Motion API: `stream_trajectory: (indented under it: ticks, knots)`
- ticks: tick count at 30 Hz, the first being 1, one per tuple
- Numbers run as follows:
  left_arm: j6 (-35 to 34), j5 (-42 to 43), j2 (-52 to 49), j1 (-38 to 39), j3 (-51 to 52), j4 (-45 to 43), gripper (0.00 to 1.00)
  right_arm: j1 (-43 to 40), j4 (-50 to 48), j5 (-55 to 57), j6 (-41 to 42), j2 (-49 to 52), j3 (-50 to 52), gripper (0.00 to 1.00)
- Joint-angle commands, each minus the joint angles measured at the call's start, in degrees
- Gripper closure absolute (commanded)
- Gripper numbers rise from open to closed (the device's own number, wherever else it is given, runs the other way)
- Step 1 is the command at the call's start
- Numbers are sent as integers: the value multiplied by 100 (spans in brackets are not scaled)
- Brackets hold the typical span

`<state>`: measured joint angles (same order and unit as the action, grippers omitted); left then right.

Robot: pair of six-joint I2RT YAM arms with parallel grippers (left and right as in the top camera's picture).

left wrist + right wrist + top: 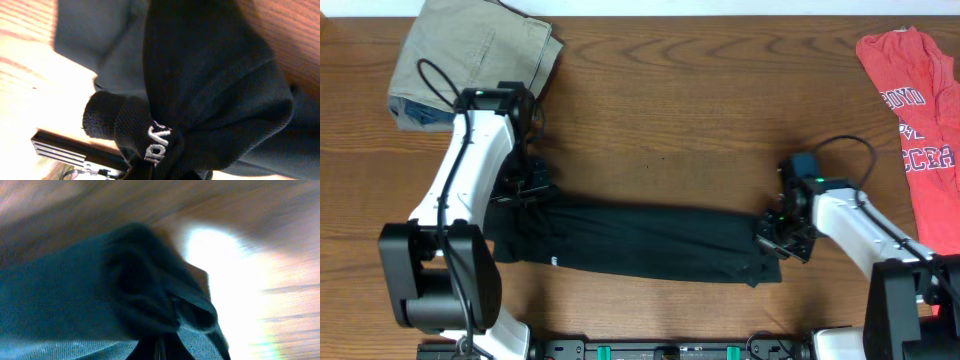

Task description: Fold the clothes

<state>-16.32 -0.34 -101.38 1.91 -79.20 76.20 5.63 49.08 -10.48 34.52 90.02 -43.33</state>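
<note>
The black shirt (640, 240) lies as a long narrow band across the front of the table, folded lengthwise. My left gripper (525, 190) is shut on its left end. The left wrist view shows bunched black fabric (210, 90) with white embroidered lettering (157, 142) right at the jaws (165, 172). My right gripper (775, 232) is shut on the shirt's right end. In the right wrist view a gathered fold of dark fabric (145, 295) sits pinched at the jaws (160, 352).
Folded khaki trousers (470, 55) lie at the back left, just behind my left arm. A red T-shirt with white lettering (920, 120) lies along the right edge. Bare wood shows between them, behind the black shirt.
</note>
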Motion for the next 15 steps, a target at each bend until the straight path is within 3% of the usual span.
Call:
stream_trajectory:
  ticks: [1, 9, 11, 15]
  knots:
    - [-26, -166, 79, -105, -55, 68, 89, -527, 28, 595, -302, 11, 74, 99]
    - [-28, -166, 76, -103, -52, 177, 75, -1093, 326, 597, -699, 9, -227, 99]
    - [-26, -166, 76, -103, -52, 260, 59, -1141, 494, 595, -697, 9, -385, 99]
    - [-22, -166, 76, -103, -52, 330, 57, -1145, 1003, 496, -732, 9, -824, 99]
